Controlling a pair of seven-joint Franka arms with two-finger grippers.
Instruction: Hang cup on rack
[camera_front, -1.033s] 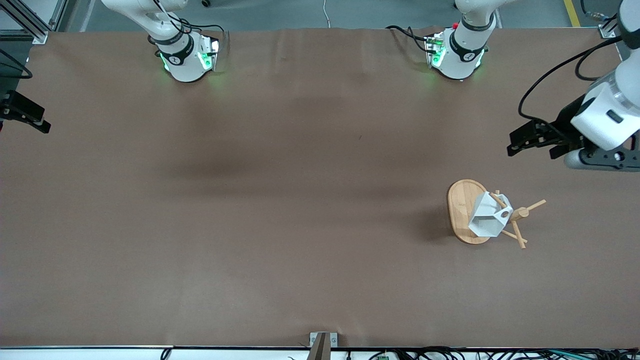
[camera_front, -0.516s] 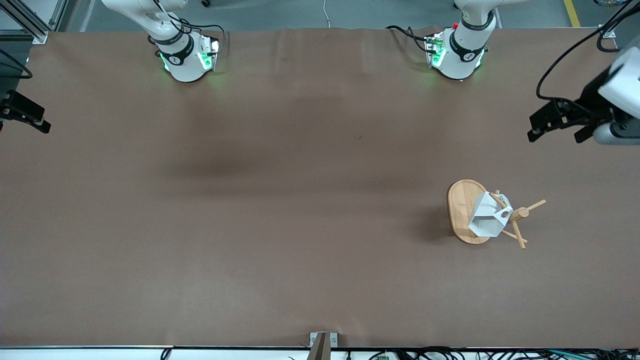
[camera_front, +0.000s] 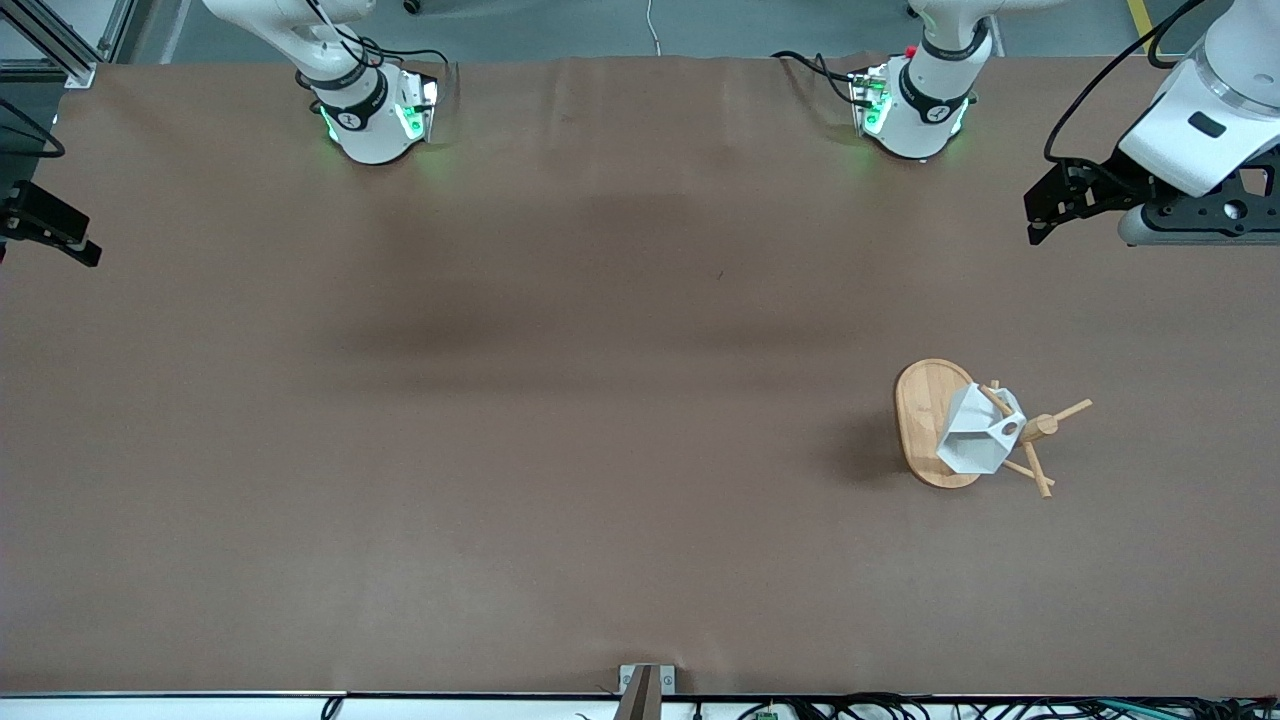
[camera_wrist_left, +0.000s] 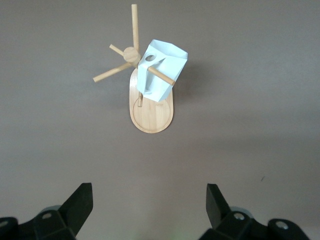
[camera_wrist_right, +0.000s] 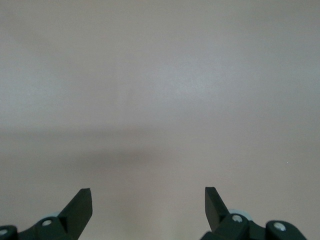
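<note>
The white faceted cup (camera_front: 975, 440) hangs on a slanted peg of the bamboo rack (camera_front: 920, 410), the peg passing through its handle tab. The rack stands toward the left arm's end of the table, with its oval base flat on the brown cloth. In the left wrist view the cup (camera_wrist_left: 162, 70) and rack (camera_wrist_left: 152, 117) show well away from the fingers. My left gripper (camera_front: 1040, 215) (camera_wrist_left: 149, 200) hangs open and empty over bare table, between the rack and the table's edge farthest from the front camera. My right gripper (camera_front: 70, 240) (camera_wrist_right: 149, 200) waits open and empty at the right arm's end.
Two other arms, not mine, stand along the table's edge farthest from the front camera. A small metal bracket (camera_front: 645, 685) sits at the edge nearest that camera. Brown cloth (camera_front: 560, 400) covers the whole table.
The left gripper has drawn away from the rack toward the table's edge farthest from the front camera, still open. Cup, rack and right arm have not moved.
</note>
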